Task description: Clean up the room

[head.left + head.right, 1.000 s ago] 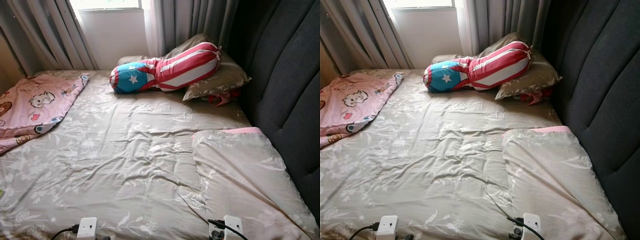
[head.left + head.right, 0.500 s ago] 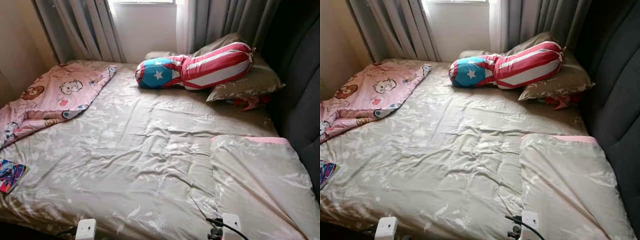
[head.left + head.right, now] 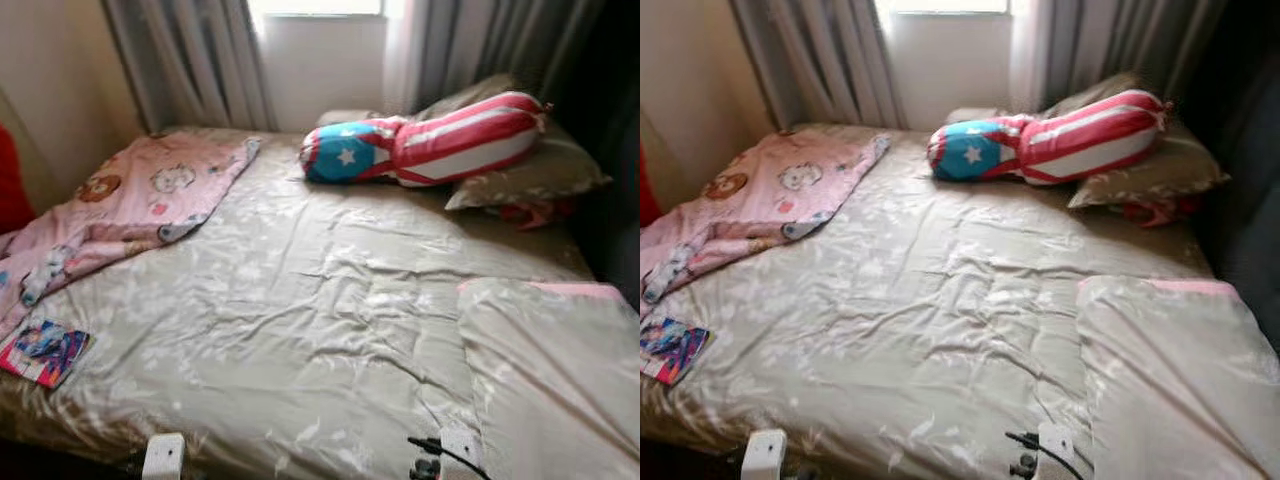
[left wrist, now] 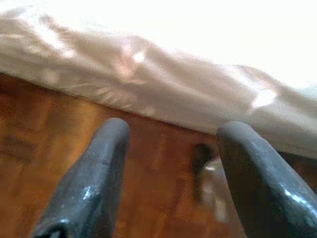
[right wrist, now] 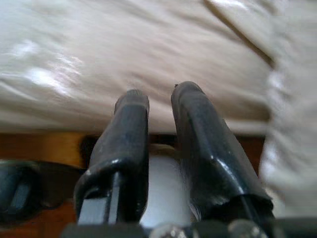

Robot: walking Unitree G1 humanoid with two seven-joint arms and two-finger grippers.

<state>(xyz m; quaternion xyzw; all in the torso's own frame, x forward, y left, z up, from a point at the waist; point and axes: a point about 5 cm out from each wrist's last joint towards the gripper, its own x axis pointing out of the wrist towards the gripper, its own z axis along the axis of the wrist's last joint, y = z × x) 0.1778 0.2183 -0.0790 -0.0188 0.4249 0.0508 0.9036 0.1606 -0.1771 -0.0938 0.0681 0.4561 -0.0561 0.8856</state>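
Note:
A wide bed (image 3: 300,300) with a wrinkled beige flowered sheet lies before me. On its left side sprawls a pink cartoon blanket (image 3: 130,200). A small colourful book (image 3: 45,350) rests near the bed's front left edge. At the head end, a bolster (image 3: 430,150) with red and white stripes and a blue starred end leans on a beige pillow (image 3: 540,170). Low by the bed's front edge, my left gripper (image 4: 173,131) is open above the wooden floor. My right gripper (image 5: 159,96) is shut, empty, pointing at the mattress side.
A folded beige cover with a pink edge (image 3: 550,370) lies at the front right of the bed. Something red (image 3: 530,212) sticks out under the pillow. Grey curtains (image 3: 190,60) and a window are behind, a dark padded headboard (image 3: 1250,200) is on the right, and a cream wall is on the left.
The camera has swung to the left: the bed's left edge, the book and more of the pink blanket have come into view. Nothing on the bed has moved.

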